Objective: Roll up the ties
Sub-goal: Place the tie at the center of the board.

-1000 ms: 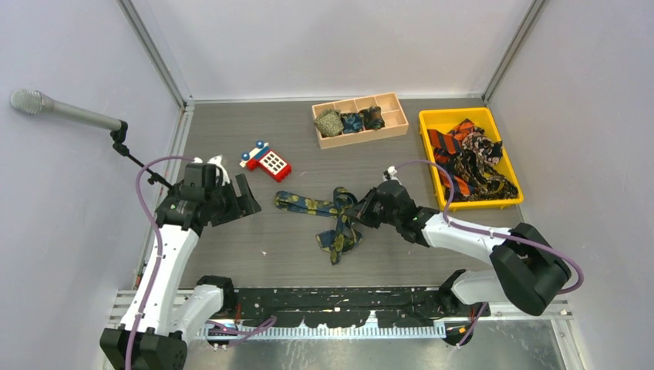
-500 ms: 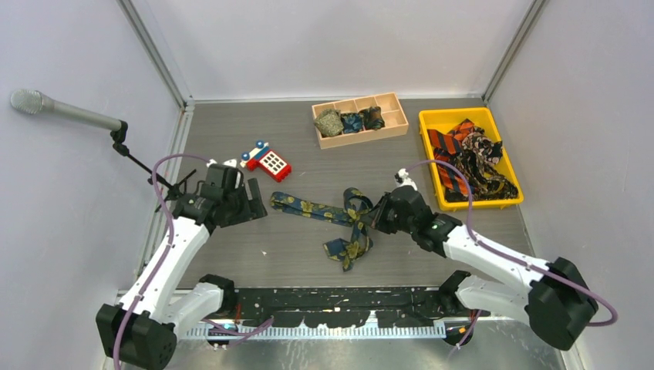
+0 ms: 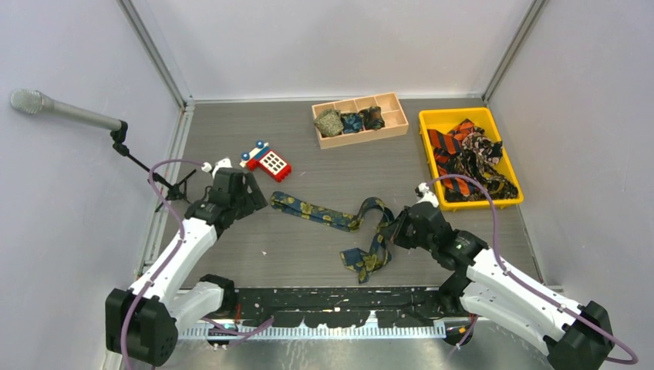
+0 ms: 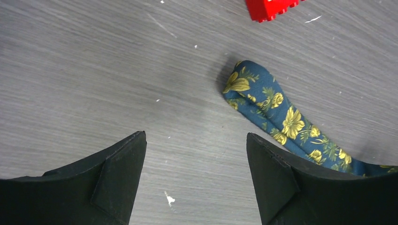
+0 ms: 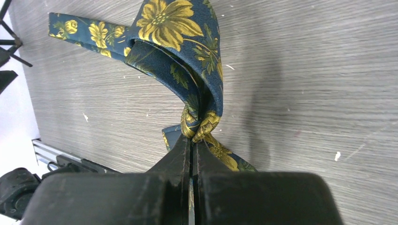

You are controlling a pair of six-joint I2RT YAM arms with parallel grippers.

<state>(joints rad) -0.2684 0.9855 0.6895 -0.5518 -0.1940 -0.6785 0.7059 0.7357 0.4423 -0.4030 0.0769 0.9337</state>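
Two tools at work: right tool (image 5: 193, 140) clamped shut on a bunched fold of the navy floral tie (image 5: 173, 28), left tool (image 4: 196, 140) spread wide and empty, just left of the tie's left end on the tabletop (image 4: 70, 70). Seems to be the straightening step before rolling. Next, pinch that left end and draw the strip flat.

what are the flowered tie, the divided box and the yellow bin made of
The flowered tie looks like soft printed fabric, fibre unclear: it drapes and bunches into folds. The divided box seems pale bare wood, thin flat walls. The yellow bin looks like moulded plastic: uniform colour, rounded rim.
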